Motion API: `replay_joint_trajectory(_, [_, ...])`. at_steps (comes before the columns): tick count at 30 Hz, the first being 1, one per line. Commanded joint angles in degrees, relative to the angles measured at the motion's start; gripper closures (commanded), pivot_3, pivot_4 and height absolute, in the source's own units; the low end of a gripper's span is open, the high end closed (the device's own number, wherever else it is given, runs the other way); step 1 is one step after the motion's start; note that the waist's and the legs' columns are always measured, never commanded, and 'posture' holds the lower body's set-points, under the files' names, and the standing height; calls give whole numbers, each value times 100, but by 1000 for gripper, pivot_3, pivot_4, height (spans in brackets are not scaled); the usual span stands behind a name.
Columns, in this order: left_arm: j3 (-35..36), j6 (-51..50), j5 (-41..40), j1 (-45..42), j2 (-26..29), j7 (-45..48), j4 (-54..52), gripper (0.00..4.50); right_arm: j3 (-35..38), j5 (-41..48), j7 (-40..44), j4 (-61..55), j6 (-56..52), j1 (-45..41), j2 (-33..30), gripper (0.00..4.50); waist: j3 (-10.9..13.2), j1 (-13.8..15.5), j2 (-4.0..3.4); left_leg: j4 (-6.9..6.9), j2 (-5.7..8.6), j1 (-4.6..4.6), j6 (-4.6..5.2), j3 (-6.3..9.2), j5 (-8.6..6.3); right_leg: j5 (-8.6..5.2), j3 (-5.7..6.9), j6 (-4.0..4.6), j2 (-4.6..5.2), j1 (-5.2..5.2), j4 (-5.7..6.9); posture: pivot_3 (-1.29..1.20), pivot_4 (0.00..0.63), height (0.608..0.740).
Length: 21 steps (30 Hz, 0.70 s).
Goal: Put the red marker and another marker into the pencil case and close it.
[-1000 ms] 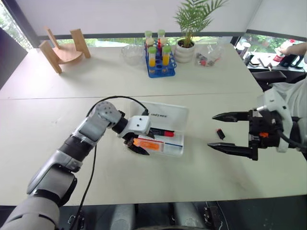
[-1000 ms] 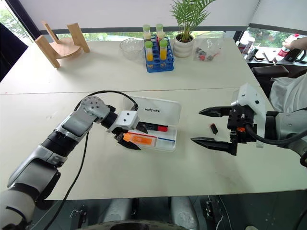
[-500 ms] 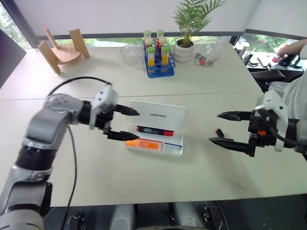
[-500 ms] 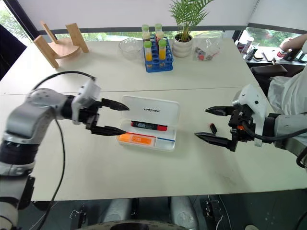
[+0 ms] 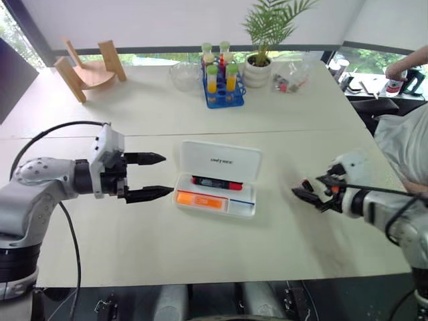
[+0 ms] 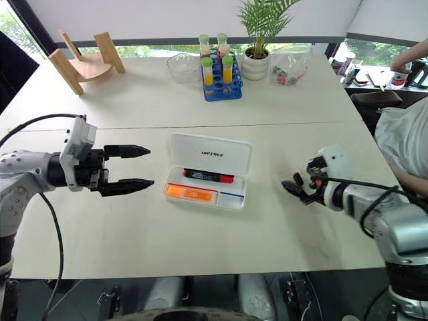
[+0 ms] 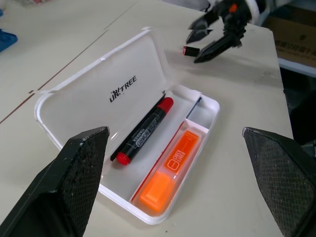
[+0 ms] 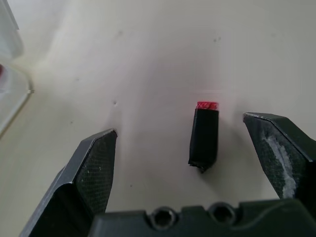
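The pencil case [image 5: 215,178] is a flat white plastic box with rounded corners. It lies open on the bench, its lid with small dark lettering folded back to the far side. Inside, the red marker [image 5: 216,182], black barrel with red cap at the right, lies in the far compartment. The orange highlighter [image 5: 198,199] lies flat in the near compartment, at the left.
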State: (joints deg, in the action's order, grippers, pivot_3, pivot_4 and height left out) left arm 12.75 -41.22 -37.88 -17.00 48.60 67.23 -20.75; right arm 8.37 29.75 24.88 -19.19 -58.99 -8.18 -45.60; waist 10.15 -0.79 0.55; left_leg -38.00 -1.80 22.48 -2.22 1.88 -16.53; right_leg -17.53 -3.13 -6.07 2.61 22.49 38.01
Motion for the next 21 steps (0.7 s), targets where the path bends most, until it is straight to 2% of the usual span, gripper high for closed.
replay_joint_trajectory(1, [249, -24, -193, 81, 136, -159, -283, 0, -97, -349, -79, 277, 287, -149, 65, 414, 0, -5, 0, 0, 0, 0, 0, 0, 0, 0, -1, 0, 0, 0, 0, 0, 150, 740])
replay_joint_trajectory(3, [285, -16, -231, 148, 186, -220, -339, 0, -161, -480, -97, 439, 387, -162, 114, 781, -1, -7, 1, 0, -1, -1, 0, 1, 0, 0, 0, 0, -3, 0, 0, 0, 150, 740])
replay_joint_trajectory(10, [337, 58, -271, 280, 313, -388, -390, 0, -169, -506, 103, 267, 395, -82, 150, 4327, -2, -5, 3, 0, -1, -5, 0, 1, 0, 0, 0, 0, -3, -4, 0, 0, 150, 740])
replay_joint_trajectory(11, [342, 65, -272, 293, 325, -398, -389, 0, -167, -464, 168, 182, 372, -83, 145, 4463, -3, -3, 4, 0, -1, -5, 0, 2, 0, 0, 0, 0, -3, -5, 0, 0, 150, 740])
replay_joint_trajectory(16, [347, 115, -252, 329, 357, -451, -356, 0, -251, -401, 876, -358, 903, -319, -152, 4463, 3, -8, -6, 2, -1, -5, 0, 1, 0, 0, 0, 0, -3, -2, 0, 0, 150, 740])
replay_joint_trajectory(21, [217, 188, -200, 228, 319, -509, -269, 0, -854, 126, 2633, -936, 1445, -764, -589, 4463, 11, -34, -18, 4, -5, -5, 1, 2, 0, 0, 1, 0, -7, 1, 0, 0, 150, 740])
